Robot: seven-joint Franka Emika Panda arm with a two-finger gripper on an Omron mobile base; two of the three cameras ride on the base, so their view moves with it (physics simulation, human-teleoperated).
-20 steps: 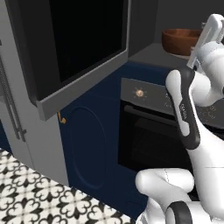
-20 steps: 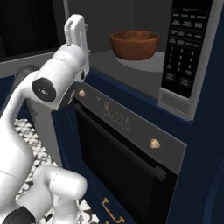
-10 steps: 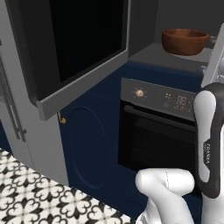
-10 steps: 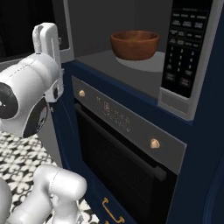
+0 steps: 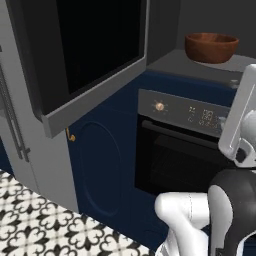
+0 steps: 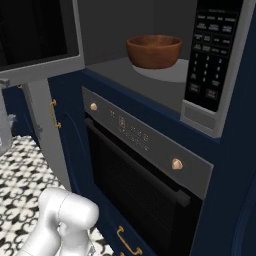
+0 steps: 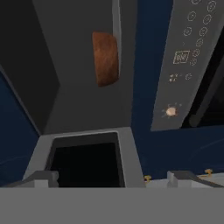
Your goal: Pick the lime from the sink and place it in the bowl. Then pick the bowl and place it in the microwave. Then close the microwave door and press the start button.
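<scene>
— Jaws?
— Spread wide in the hand view, gripper (image 7: 111, 177) with one fingertip (image 7: 43, 177) far left, the other far right, nothing between them, touching nothing.

— And the bowl?
— Sitting upright on the grey floor of the microwave (image 6: 115, 65) cavity, toward the back, well apart from the gripper. Seen reddish-brown and glossy from the right base view as bowl (image 6: 153, 50), from the left base view at (image 5: 211, 47), and seemingly on its side in the hand view at (image 7: 105, 58).

— Anything inside it?
— Cannot tell; the inside is hidden by the near wall from both base views, and the hand view catches just the outer side.

— Microwave door?
— Swung fully open to the left, microwave door (image 5: 92, 55) with grey frame and black glass, its lower edge hanging out over the blue cabinet (image 5: 100, 165). Also beyond the fingertips in the hand view (image 7: 85, 159).

— Around it?
— Keypad panel (image 6: 212, 55) right of the cavity. Black oven (image 6: 145, 185) directly beneath, with brass knobs and a bar handle. Patterned tile floor (image 5: 30, 225) below.
</scene>
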